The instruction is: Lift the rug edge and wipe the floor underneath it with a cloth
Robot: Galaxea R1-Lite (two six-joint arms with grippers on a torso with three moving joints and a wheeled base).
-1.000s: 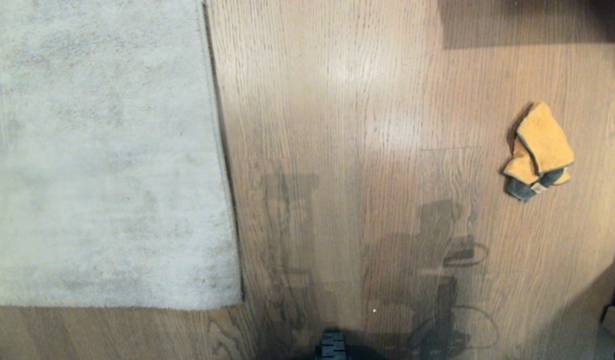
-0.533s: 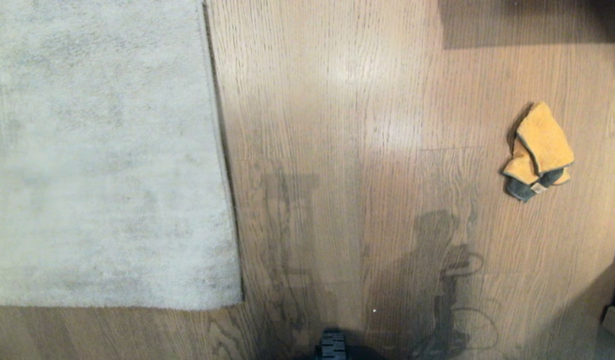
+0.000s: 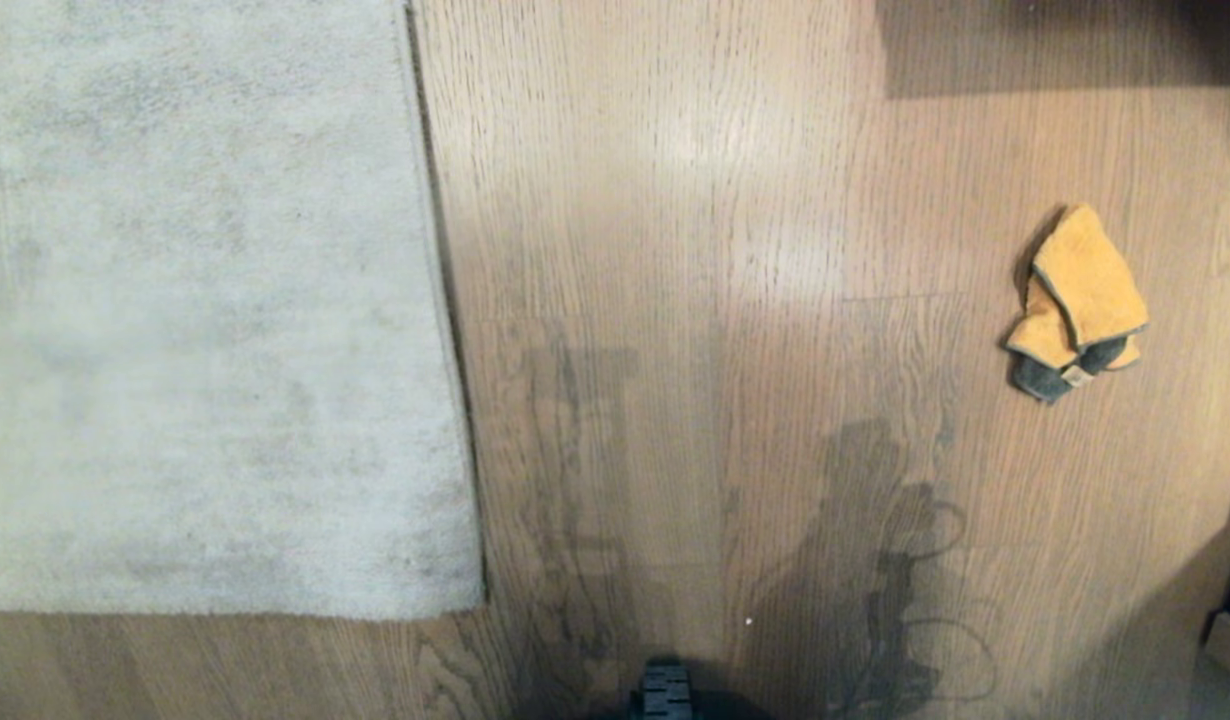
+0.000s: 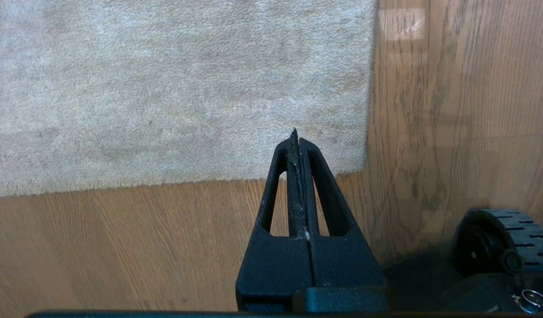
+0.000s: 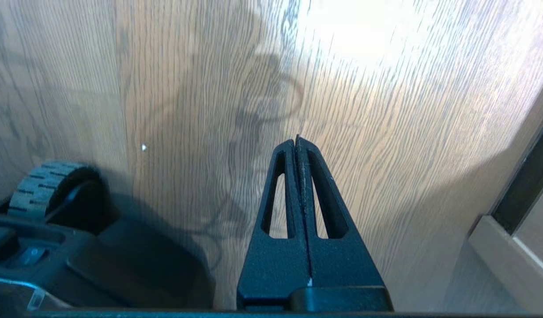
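Head view: rug edge [image 3: 445,330] runs away from the robot on its left, corner [image 3: 475,600] nearest; cloth [image 3: 1075,305] lies bunched on the floor [image 3: 725,200], well to the right, apart from the rug; neither gripper shows.

Left wrist view: left gripper [image 4: 294,134] pressed shut, empty, above the rug corner [image 4: 362,165].

Right wrist view: right gripper [image 5: 296,141] shut, empty, over bare floor; cloth unseen. Judged: each arm has 1 target on its own side.

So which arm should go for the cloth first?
Right. The cloth lies on the floor on the robot's right, far from the rug edge. The left gripper hangs shut near the rug's corner.
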